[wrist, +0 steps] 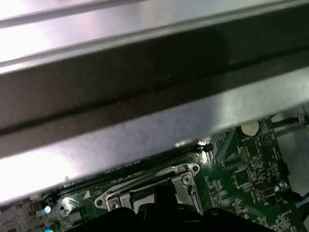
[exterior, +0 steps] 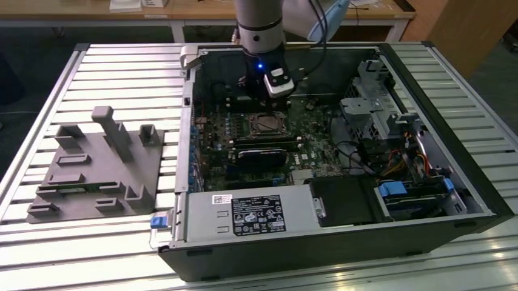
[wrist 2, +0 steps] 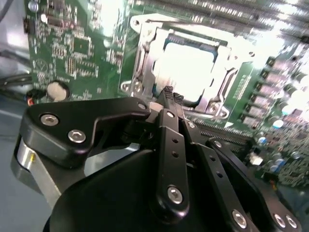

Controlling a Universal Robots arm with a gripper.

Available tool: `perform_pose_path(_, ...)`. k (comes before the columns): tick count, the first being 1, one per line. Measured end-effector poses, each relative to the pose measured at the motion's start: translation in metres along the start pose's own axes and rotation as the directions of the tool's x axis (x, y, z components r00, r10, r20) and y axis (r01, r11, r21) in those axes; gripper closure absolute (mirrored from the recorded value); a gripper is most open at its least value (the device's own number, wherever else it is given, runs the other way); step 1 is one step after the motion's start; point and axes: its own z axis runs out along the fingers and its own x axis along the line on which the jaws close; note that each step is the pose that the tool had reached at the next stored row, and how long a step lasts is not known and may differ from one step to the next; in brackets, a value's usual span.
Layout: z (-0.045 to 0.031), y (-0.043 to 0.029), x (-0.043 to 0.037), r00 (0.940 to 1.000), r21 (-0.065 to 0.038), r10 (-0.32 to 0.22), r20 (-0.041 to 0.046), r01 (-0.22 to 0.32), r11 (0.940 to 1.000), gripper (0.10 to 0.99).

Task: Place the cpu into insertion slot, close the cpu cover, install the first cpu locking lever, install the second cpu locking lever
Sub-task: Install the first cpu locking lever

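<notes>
So here's what we've got: the open computer case [exterior: 340,242] is lying flat on the slatted metal table [exterior: 121,66]. The arm comes in from the upper middle of the exterior view and reaches down into the case. The gripper [exterior: 271,104] hangs just above the insertion slot [exterior: 265,124], a little above centre of that picture, right in the middle of the green motherboard [exterior: 218,136].

The second wrist view gives us the best look. The gripper [wrist 2: 172,95] has its jaws clenched. The two ribbed fingertips [wrist 2: 168,92] are pressed together and we can't see anything pinched between them. They sit right at the edge of the socket, though we honestly can't tell if they're touching it.

The cpu [wrist 2: 190,67] is already in the slot, its metal face glaring bright under the light. The cpu cover [wrist 2: 147,55] looks to be lying flat around it, with the chip showing through the window. We can't make out how the locking levers stand.

Other stuff we can see:
- A round coin battery [wrist 2: 57,89] on the board, off to one side of the socket.
- A black card [exterior: 263,156] just below the slot in the exterior view.
- The labelled power supply [exterior: 251,215] at the lower middle of the exterior view.
- A grey moulded fixture [exterior: 93,167] on the table at the exterior view's left, just beside the case.
</notes>
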Motion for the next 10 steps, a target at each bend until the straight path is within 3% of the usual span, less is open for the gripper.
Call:
perform_pose_path(2,-0.0001,-0.0023,-0.0012,1.0,0.013,-0.002,-0.0014,0.002,0.9999,0.98)
perform_pose_path(6,0.0005,-0.0096,-0.0038,1.0,0.024,-0.003,-0.0057,0.004,0.9997,0.98)
perform_pose_path(8,0.001,-0.0139,-0.0052,0.9999,0.028,-0.004,-0.0135,0.004,0.9996,0.98)
perform_pose_path(10,0.0016,-0.0167,-0.0062,0.9996,0.033,-0.004,-0.0277,0.005,0.9994,0.98)
